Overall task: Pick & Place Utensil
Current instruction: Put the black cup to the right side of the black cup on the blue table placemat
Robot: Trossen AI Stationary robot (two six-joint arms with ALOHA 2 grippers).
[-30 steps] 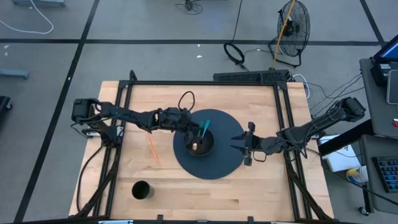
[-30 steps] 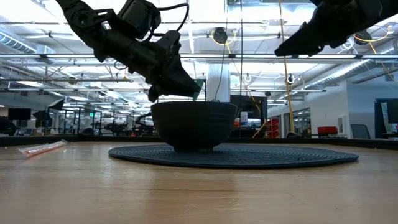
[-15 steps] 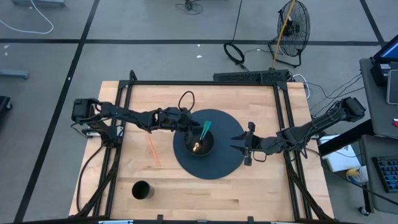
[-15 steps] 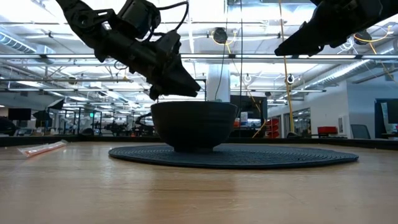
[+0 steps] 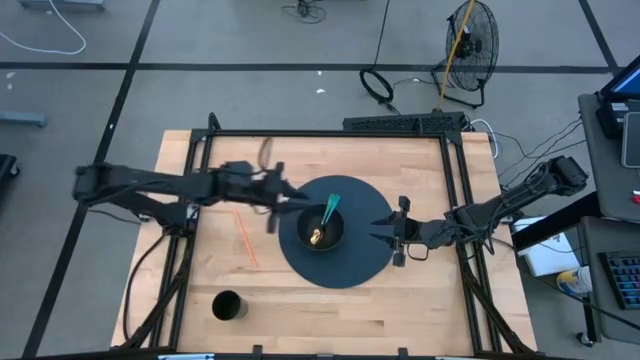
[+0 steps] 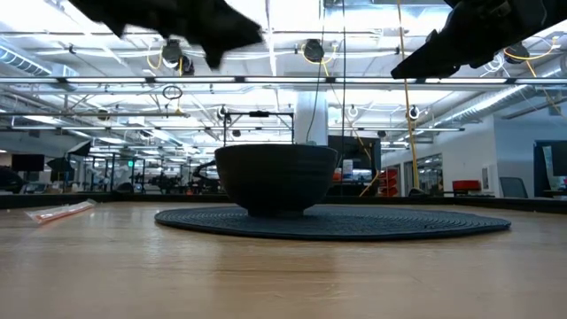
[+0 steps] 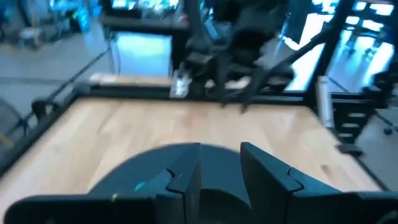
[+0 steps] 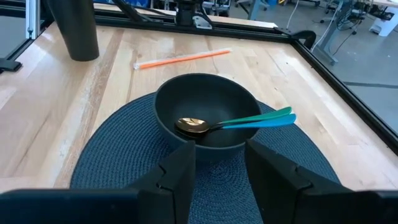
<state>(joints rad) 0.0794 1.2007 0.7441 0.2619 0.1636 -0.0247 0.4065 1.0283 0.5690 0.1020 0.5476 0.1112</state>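
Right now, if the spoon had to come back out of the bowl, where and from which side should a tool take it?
Grip the teal handle of the spoon where it overhangs the rim of the bowl, probably coming from above. The gold head lies deep inside, walled off; the handle end juts out clear of the rim.

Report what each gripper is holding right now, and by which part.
Nothing is held. The left gripper is open and empty, off the bowl; the spoon lies in the bowl. The right gripper hovers open beside the bowl.
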